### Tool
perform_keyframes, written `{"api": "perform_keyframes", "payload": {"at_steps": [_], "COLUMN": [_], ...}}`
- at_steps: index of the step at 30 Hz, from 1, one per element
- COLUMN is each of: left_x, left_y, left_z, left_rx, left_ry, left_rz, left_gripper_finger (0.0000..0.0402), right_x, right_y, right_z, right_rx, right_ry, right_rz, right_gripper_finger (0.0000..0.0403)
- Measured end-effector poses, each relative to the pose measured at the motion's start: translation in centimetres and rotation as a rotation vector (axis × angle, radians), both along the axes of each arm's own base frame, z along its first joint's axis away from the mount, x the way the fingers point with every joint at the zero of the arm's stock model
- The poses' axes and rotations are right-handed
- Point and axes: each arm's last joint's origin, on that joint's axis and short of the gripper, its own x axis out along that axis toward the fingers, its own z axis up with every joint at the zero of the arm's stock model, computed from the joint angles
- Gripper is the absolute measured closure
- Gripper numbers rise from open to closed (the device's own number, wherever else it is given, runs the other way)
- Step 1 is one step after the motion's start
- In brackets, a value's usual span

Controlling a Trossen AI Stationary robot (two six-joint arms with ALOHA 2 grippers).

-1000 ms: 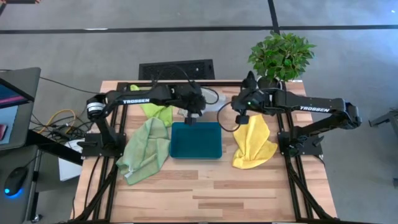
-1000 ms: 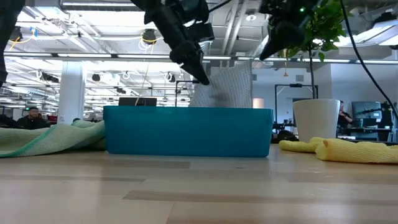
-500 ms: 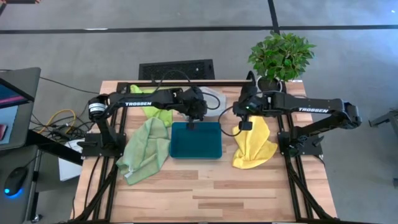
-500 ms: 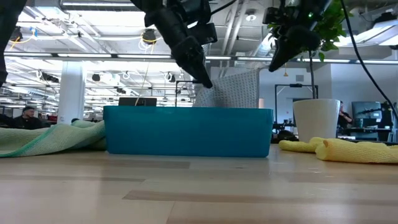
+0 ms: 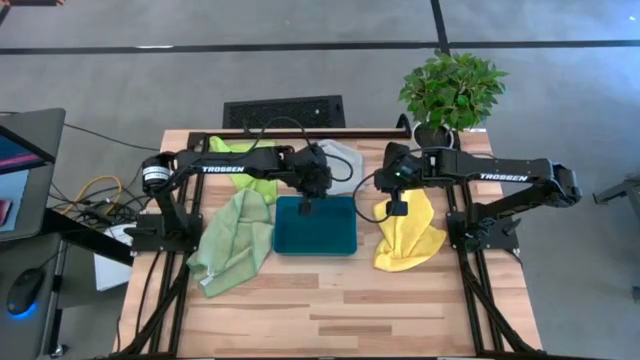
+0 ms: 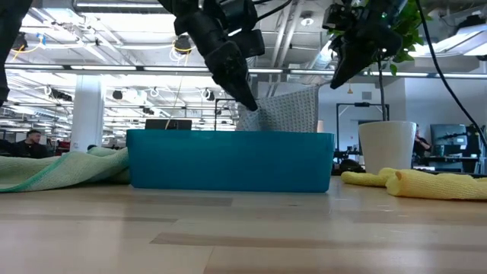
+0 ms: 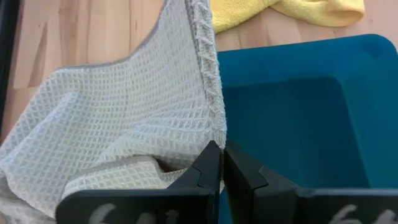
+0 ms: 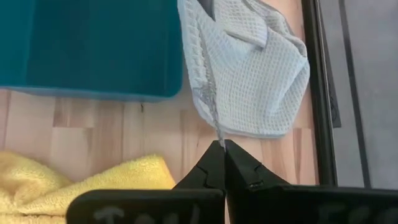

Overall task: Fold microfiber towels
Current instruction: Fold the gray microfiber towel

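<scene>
A light grey towel (image 5: 343, 158) hangs between my two grippers, just behind the teal tray (image 5: 315, 240); its lower part bunches on the table (image 8: 255, 74). My left gripper (image 5: 304, 207) is over the tray's far left edge and is shut on the towel. My right gripper (image 5: 396, 209) is right of the tray, above the yellow towel (image 5: 410, 238), and is shut on the same grey towel. The lime green towel (image 5: 247, 176) and the pale sage towel (image 5: 235, 240) lie crumpled on the table left of the tray. My left gripper pinches one end of the grey towel's hemmed edge (image 7: 216, 134) between its two fingers, slanting down from the table's left. The hem runs away from the fingers toward the other gripper, and the cloth hangs beside it. My right gripper pinches the other end of that hem, at a corner (image 8: 217, 138), between its fingertips, slanting down from the right. The hem stretches nearly straight toward the left gripper, and the cloth below it sags onto the table.
A potted plant (image 5: 452, 90) stands at the table's far right corner, its white pot (image 6: 386, 148) behind the yellow towel (image 6: 426, 183). Bare wood (image 5: 330, 310) spans the near half of the table.
Both grippers have sunk a little and come toward the table's near edge, staying shut on the grey towel. The held hem has drawn out wider between them, and more of the towel shows behind the tray.
</scene>
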Motion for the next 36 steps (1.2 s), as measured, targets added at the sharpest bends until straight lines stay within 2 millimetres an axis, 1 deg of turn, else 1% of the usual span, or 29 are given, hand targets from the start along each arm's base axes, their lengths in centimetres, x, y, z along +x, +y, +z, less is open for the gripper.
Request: {"api": "perform_keyframes", "payload": {"at_steps": [8, 11, 15, 21, 26, 28, 30, 32, 36], "left_x": [0.1, 0.1, 0.0, 0.0, 0.0, -0.2, -0.5, -1.0, -2.4], "left_y": [-0.1, -0.1, -0.1, 0.0, 0.3, 0.9, 1.9, 3.3, 6.8], "left_z": [0.0, 0.1, -0.1, 0.0, 0.0, 0.0, -0.1, -0.1, -0.1], "left_rx": [-0.013, -0.016, -0.023, -0.013, 0.029, 0.044, 0.044, 0.035, -0.02], "left_ry": [-0.007, -0.012, 0.0, -0.005, 0.006, 0.01, 0.016, 0.021, 0.009], "left_rz": [0.002, 0.007, 0.014, 0.016, 0.053, 0.079, 0.108, 0.144, 0.254], "left_gripper_finger": [0.0401, 0.0392, 0.0358, 0.0295, 0.0268, 0.0265, 0.0265, 0.0268, 0.0277], "right_x": [-0.2, -0.2, -0.3, -0.2, -0.2, -0.2, -0.2, -0.2, -0.1], "right_y": [0.1, 0.1, 0.1, 0.1, 0.1, 0.1, 0.1, 0.1, 0.1], "right_z": [-0.1, -0.1, -0.2, -0.2, -0.2, -0.2, -0.2, -0.2, -0.1], "right_rx": [0.024, 0.024, 0.025, 0.024, 0.022, 0.022, 0.022, 0.022, 0.036], "right_ry": [0.022, 0.023, 0.031, 0.027, 0.028, 0.028, 0.028, 0.027, 0.008], "right_rz": [0.013, 0.013, 0.012, 0.012, 0.011, 0.011, 0.011, 0.01, -0.016], "right_gripper_finger": [0.0391, 0.039, 0.0374, 0.0325, 0.0295, 0.0288, 0.0283, 0.028, 0.0281]}}
